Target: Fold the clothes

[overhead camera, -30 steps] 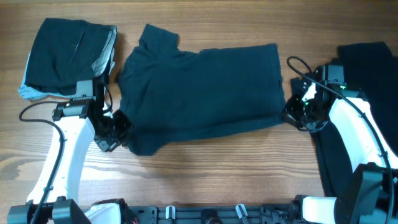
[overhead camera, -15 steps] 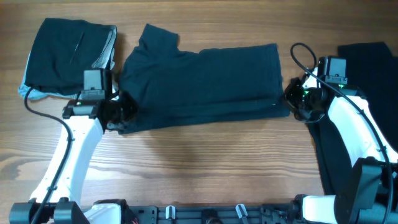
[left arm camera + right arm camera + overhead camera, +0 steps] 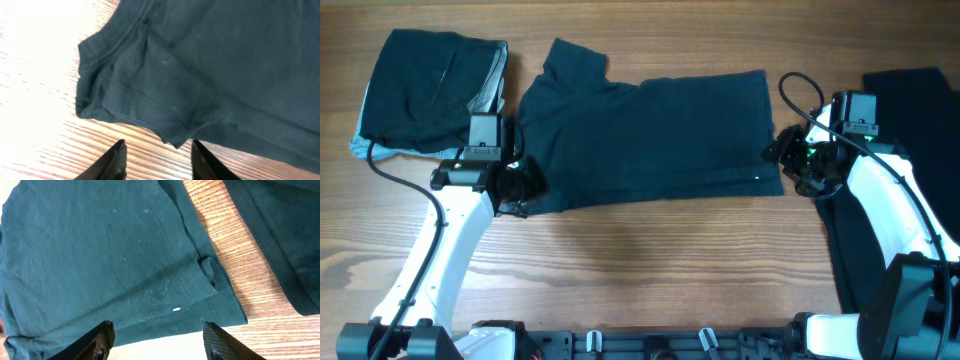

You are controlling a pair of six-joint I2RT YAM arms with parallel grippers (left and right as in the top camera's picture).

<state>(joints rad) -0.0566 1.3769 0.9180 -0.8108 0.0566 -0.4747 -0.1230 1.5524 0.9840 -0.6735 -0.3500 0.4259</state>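
My overhead camera looks straight down on the table (image 3: pixel 650 255) from well above and takes in the whole shirt (image 3: pixel 650 140). The left wrist camera sits close and low, looking past the left end effector (image 3: pixel 157 160) at the shirt's left end. The right wrist camera looks just as closely past the right end effector (image 3: pixel 157 340) at the shirt's right end, so each wrist view shares its patch with the overhead.
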